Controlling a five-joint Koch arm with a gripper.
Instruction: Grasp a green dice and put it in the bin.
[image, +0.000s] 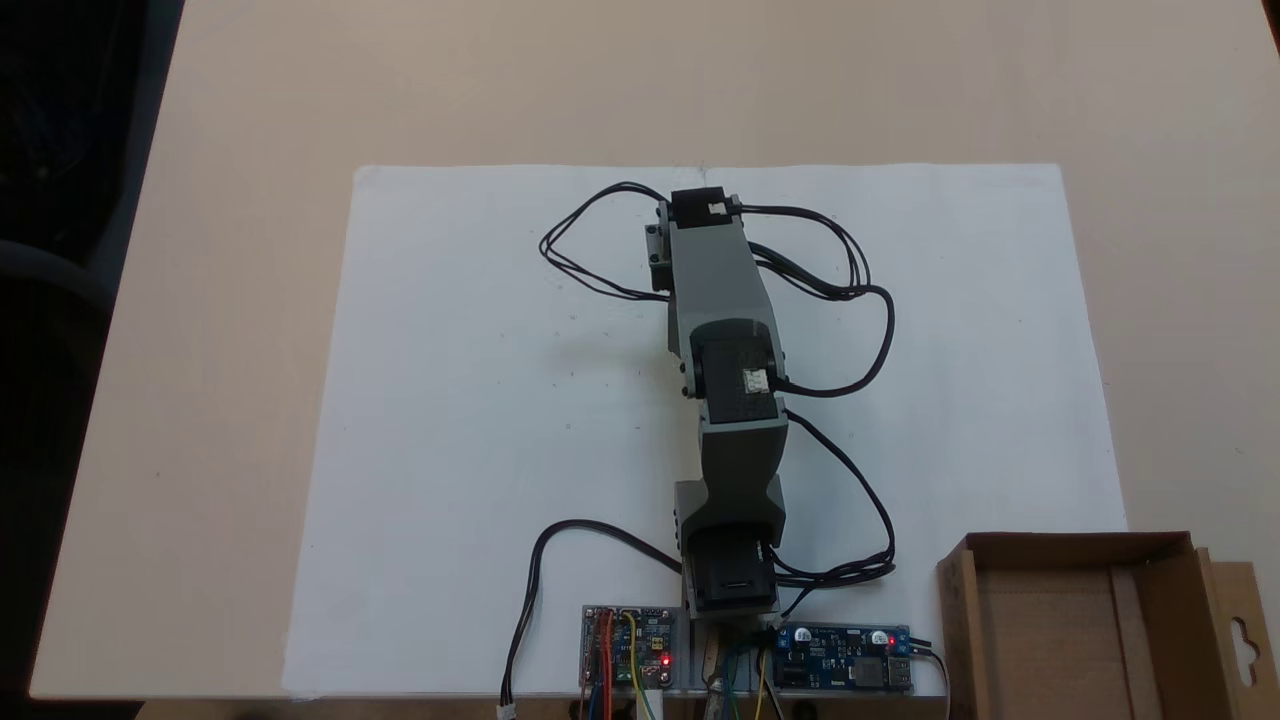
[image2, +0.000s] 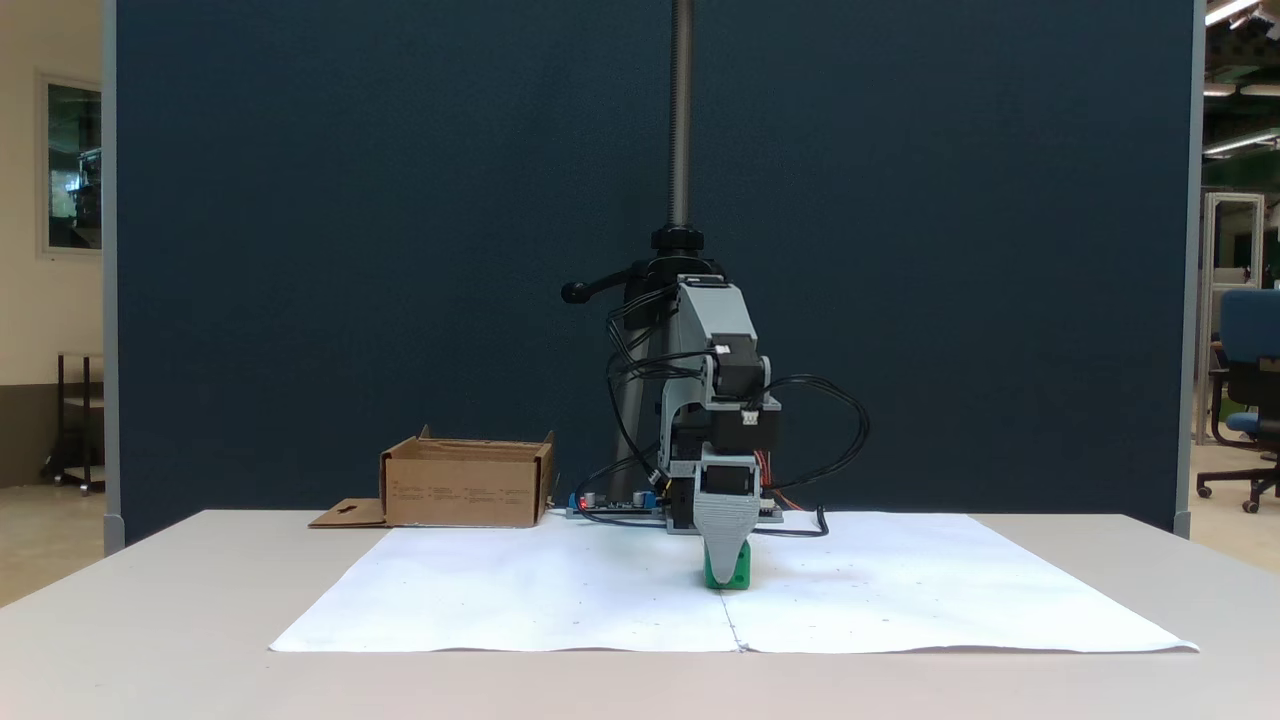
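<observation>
Pincer (image2: 727, 570) down over green dice (image2: 738, 578) on paper; jaw state can't tell. Dice looks light, rigid, slick: pinch opposite flat faces. Bin (image2: 465, 485) far left.

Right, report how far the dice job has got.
Done: the gripper is down on the green dice on the white paper. In hand: the grasp; whether it has closed can't be told. Left: lifting it and dropping it into the cardboard bin, which holds no dice.

Pretty even, soft indoor light in both fixed views. Faint shadow left of the arm (image: 725, 330) on the paper (image: 480, 420); slightly soft focus, no glare.
</observation>
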